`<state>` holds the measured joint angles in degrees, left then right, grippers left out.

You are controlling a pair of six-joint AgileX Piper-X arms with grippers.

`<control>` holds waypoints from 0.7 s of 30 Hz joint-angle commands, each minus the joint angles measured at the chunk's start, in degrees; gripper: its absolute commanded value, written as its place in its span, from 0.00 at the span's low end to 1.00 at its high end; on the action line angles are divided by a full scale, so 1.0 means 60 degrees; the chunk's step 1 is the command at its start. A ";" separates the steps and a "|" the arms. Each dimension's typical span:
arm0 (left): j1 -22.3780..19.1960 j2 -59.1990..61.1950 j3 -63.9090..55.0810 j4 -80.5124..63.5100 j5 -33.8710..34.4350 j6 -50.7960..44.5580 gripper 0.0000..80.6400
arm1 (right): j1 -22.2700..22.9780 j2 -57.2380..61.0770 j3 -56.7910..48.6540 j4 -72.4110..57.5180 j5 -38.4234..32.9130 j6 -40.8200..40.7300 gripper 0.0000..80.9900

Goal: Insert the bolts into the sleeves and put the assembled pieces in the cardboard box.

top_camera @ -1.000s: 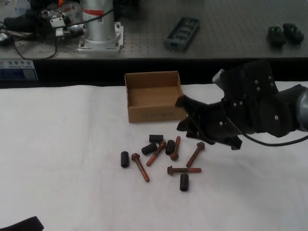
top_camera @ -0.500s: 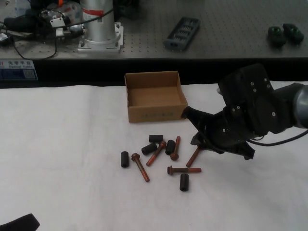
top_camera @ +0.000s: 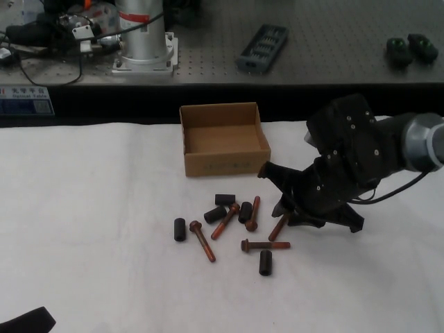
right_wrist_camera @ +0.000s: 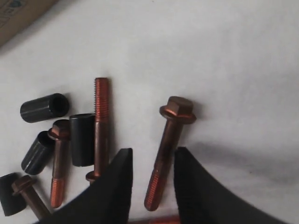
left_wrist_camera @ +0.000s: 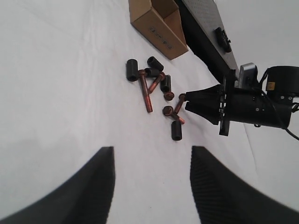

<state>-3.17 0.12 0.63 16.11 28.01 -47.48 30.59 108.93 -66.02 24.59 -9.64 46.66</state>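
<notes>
Nearest: left pincer (left_wrist_camera: 152,186), fingers spread wide, nothing held, hanging over bare white cloth on the worktop (top_camera: 90,208), short of the pile.

Next out, the pile. Counted 5 bolts (top_camera: 201,241) and 5 sleeves (top_camera: 180,229), all loose on the cloth, every piece separate afaict. Closest a lone sleeve, then a bolt lying crosswise, the rest bunched behind w/ a couple touching.

On the pile's right edge: right pincer (right_wrist_camera: 152,158), narrow gap, tips straddling the shank of one bolt (right_wrist_camera: 169,137) w/ a sliver of cloth visible each side, so not clamped.

Just past the pile: 1 cardboard box (top_camera: 222,165), open top, sitting on the cloth near its far edge.

Furthest back: perforated bench w/ a silver post (top_camera: 142,35) and a black tray (top_camera: 262,46).

View diffs:
- From rt wrist cam: threads, hex flange heads, hollow sleeve ends.
- From high cam: none of that detail, and the straddled bolt's head tucked under the arm.
- From left wrist cam: right arm side-on, tips down at the pile, box beyond.

Vs 1 s ago: right arm lower and swung in toward the pile. Rightmost bolt's head in plain sight then, covered now. Bolts, sleeves, box: same spots.
</notes>
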 commanded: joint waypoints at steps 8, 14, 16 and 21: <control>0.0014 -0.0020 -0.0105 -0.0139 -0.0140 -0.0026 0.46 | -0.0065 0.0040 -0.0405 0.0722 0.0385 -0.0657 0.34; 0.0014 -0.0020 -0.0105 -0.0139 -0.0140 -0.0026 0.46 | -0.0090 0.0045 -0.0405 0.0431 0.0728 -0.0657 0.34; 0.0014 -0.0020 -0.0105 -0.0139 -0.0140 -0.0026 0.46 | -0.0136 0.0123 -0.0405 0.0269 0.0729 -0.0640 0.34; 0.0014 -0.0020 -0.0105 -0.0120 -0.0376 -0.0026 0.46 | -0.0134 0.0430 -0.0604 0.0439 0.0455 -0.0639 0.34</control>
<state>-3.17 0.12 0.63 16.11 27.23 -47.48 30.04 110.56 -68.43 26.93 -5.56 43.27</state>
